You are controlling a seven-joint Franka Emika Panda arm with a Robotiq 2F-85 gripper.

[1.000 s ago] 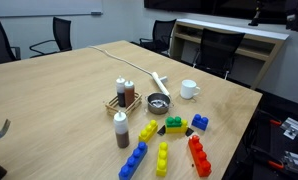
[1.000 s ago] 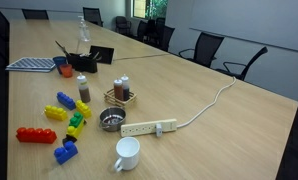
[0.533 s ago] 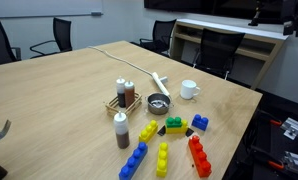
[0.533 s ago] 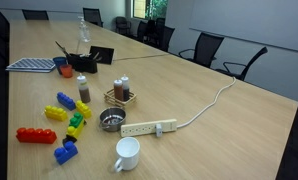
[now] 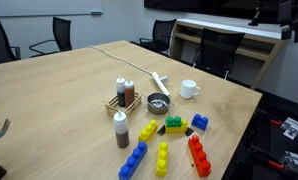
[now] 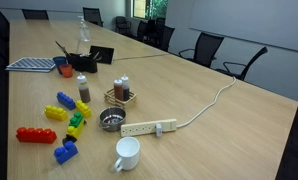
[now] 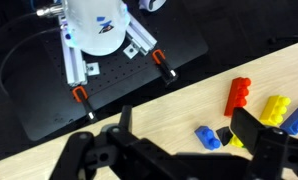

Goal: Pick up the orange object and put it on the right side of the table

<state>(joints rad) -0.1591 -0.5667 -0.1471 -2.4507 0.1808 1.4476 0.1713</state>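
Wrist view: gripper jaws wide, empty, above table edge. Orange block upper right, beside yellow block, untouched. Objects unmoved vs prev frames; arm has moved.

No legible text, brand, number or sign appears in any view. In the wrist view, the white robot base, beyond and above the gripper, carries a small blue mark; no characters can be resolved. In an exterior view, the condiment bottles are too small for any label wording to be read.
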